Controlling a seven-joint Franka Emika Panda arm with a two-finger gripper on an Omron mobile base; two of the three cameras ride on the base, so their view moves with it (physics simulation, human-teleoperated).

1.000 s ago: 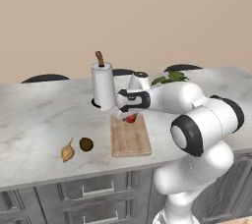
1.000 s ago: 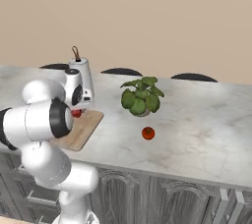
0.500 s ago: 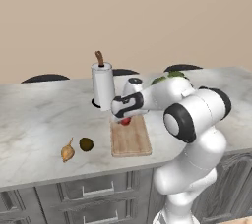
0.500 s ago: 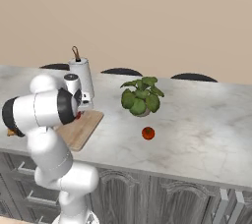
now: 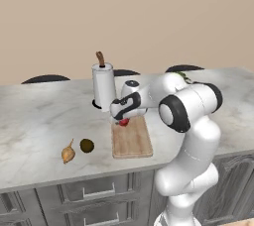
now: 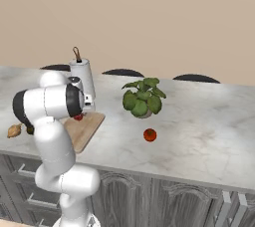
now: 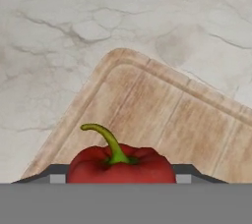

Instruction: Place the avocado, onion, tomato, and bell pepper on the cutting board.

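Note:
The red bell pepper point(image 7: 120, 165) with its green stem sits between my gripper's point(image 7: 120, 176) two finger tips, which press against its sides. In the left base view the gripper point(image 5: 122, 117) holds the pepper point(image 5: 124, 121) low over the back left corner of the wooden cutting board point(image 5: 132, 140). The golden-tan onion point(image 5: 68, 154) and the dark olive avocado point(image 5: 87, 145) lie on the counter left of the board. The red tomato point(image 6: 150, 135) rests on the counter in front of the plant, well right of the board point(image 6: 85, 130).
A white paper towel roll on a stand point(image 5: 103, 87) rises just behind the board's back left corner. A leafy potted plant point(image 6: 143, 96) stands right of the board. The marble counter's front edge point(image 5: 99, 173) runs close below the board.
My arm has swung a little left and down, bringing the bell pepper lower over the board's back left corner. The onion, avocado and tomato have not moved.

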